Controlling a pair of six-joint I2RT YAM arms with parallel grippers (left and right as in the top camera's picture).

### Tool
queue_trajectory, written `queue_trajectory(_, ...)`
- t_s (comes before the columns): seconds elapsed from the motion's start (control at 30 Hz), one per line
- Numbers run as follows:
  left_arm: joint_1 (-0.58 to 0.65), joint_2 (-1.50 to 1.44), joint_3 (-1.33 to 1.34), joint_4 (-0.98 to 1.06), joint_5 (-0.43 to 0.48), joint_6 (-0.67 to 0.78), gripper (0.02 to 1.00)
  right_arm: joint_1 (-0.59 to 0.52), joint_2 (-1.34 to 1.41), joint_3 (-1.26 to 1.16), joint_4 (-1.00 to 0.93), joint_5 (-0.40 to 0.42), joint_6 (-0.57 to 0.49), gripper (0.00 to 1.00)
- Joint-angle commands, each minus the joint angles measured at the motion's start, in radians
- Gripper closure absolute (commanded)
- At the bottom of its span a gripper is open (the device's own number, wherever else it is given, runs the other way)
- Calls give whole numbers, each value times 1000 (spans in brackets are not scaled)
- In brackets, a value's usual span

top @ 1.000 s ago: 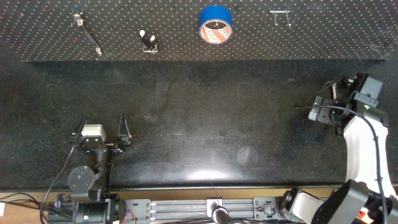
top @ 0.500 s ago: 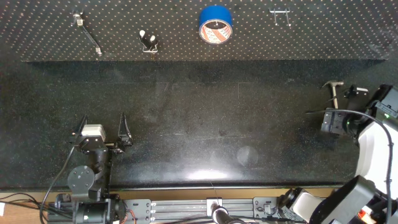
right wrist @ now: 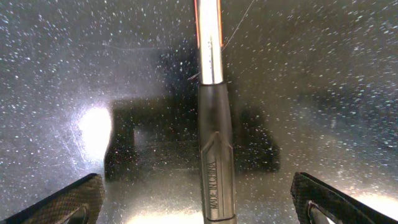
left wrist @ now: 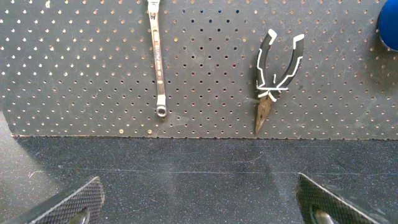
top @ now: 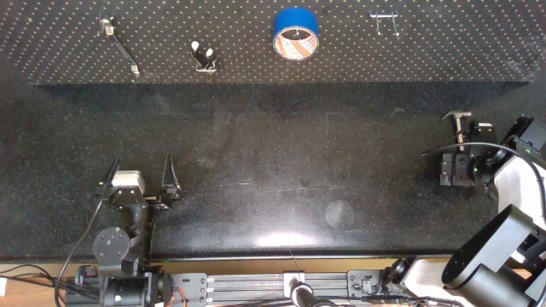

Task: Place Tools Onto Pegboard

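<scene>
Right arm backs off the hammer
The right gripper point(top: 456, 165) has pulled back from over the hammer point(top: 460, 118), uncovering its head, and now hangs above the handle.

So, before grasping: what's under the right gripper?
A hammer lies on the table, handle between the right gripper's open fingers. From above, the gripper covers the handle's end.

A dark perforated pegboard point(top: 256, 70) lines the far edge of the black bench point(top: 299, 170), holding, left to right, a steel wrench point(top: 122, 48), black-handled pliers point(top: 204, 58), blue tape roll point(top: 296, 35) and wire hook point(top: 386, 23). A black-gripped hammer point(top: 461, 128) lies by the bench's right edge.
</scene>
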Motion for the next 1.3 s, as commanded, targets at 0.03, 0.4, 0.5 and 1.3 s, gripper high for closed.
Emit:
queue_trajectory(0.03,-4,-6,-2,-7,7,14,23,-5,8,17,4,-66,-43,25)
queue_trajectory(0.4,-4,-5,-2,-6,7,13,23,-5,30,17,30,-64,-62,25)
queue_trajectory(0.5,-4,-6,-2,-6,7,14,23,-6,39,17,34,-64,-58,25)
queue_trajectory(1.3,-4,-6,-2,-6,7,13,23,-43,98,17,49,-69,-74,23)
